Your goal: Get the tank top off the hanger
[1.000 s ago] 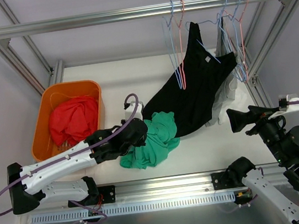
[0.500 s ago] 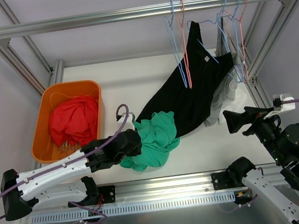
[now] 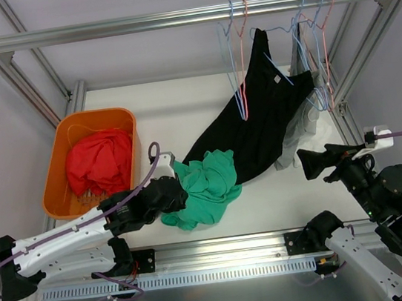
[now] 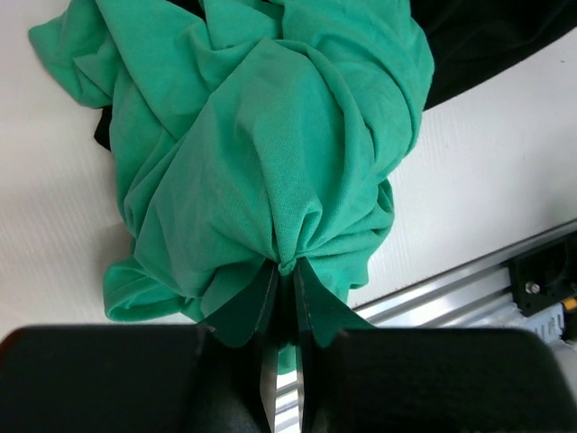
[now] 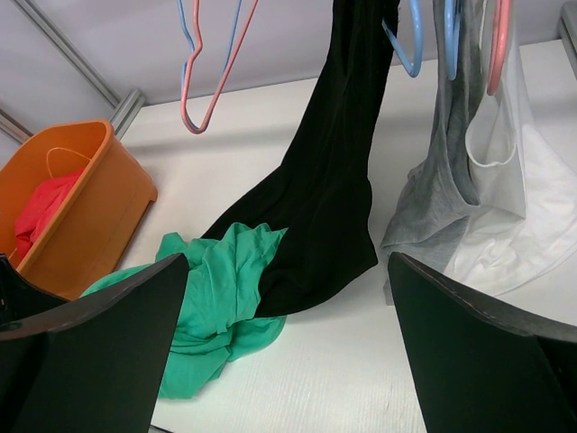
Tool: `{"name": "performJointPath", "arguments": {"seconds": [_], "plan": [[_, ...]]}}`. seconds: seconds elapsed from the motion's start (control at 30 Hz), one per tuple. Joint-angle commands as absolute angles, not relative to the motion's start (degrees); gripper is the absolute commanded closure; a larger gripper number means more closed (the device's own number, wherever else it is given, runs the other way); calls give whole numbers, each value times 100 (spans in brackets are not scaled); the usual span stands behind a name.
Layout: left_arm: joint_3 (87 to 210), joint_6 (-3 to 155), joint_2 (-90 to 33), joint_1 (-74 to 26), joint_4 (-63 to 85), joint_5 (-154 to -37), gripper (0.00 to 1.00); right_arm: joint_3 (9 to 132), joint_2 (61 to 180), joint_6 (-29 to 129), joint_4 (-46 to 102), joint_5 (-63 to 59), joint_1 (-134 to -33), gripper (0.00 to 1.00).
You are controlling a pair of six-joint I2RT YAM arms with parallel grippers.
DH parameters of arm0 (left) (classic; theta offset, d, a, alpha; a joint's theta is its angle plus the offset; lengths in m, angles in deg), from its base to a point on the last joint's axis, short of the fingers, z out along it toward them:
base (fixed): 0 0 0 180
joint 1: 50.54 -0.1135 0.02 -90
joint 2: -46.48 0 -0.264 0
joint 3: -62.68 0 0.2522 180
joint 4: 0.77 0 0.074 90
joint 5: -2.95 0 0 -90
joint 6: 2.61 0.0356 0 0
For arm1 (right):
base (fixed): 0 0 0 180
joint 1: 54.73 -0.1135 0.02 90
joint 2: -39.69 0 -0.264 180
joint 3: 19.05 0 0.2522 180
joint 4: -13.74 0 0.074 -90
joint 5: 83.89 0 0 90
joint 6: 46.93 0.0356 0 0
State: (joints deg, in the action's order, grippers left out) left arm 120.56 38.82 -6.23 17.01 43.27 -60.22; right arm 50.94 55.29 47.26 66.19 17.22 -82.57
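Over on the left, an orange bin (image 3: 95, 114) sits on the white surface (image 3: 289, 190) with a red cloth (image 3: 98, 161) bundled inside it. Just to the right of the bin, the left claw (image 3: 173, 189) is low over the surface. Its wrist view shows the two fingers pinched nearly together on a gathered fold of the green tank top (image 4: 270, 153). That tank top is off any hanger and lies in a crumpled heap on the surface, near the front edge.

Next along, a black garment (image 3: 264, 123) hangs at a slant from the overhead rail (image 3: 131, 25). Its lower end reaches down to the surface and touches the green heap. Beside its upper part, a blue and a pink hanger (image 3: 243, 107) dangle bare from the rail.

Further right, a grey garment (image 5: 433, 207) and a white garment (image 5: 514, 234) hang close together on more hangers, just behind the black one. At the far right the right claw (image 3: 311, 163) hovers above the surface with its fingers (image 5: 90, 343) spread wide and nothing between them. It points towards the hanging clothes and stands apart from them.
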Motion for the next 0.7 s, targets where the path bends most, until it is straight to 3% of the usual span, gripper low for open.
{"name": "performJointPath", "arguments": {"seconds": [0.0,0.1,0.17,0.23,0.37,0.43,0.67], "plan": [[12030,3826,-267,1749,4226,-6156,93,5078,5560,4808,6300,1648,-8233,0],[12004,3888,23,1749,4235,-6192,84,5070,5560,4834,6300,1613,-8242,0],[11978,3923,130,1749,4235,-6157,84,5061,5560,4843,6274,1613,-8242,1],[11960,3940,174,1749,4235,-6156,93,5043,5551,4861,6256,1595,-8242,1],[11986,3941,-62,1749,4235,-6235,94,5034,5551,4878,6248,1595,-8242,0],[12013,3958,-133,1749,4235,-6262,100,5043,5551,4878,6248,1595,-8242,0],[12502,4151,172,1749,4479,-5911,100,5157,5560,4826,6239,1630,-8242,1]]}}
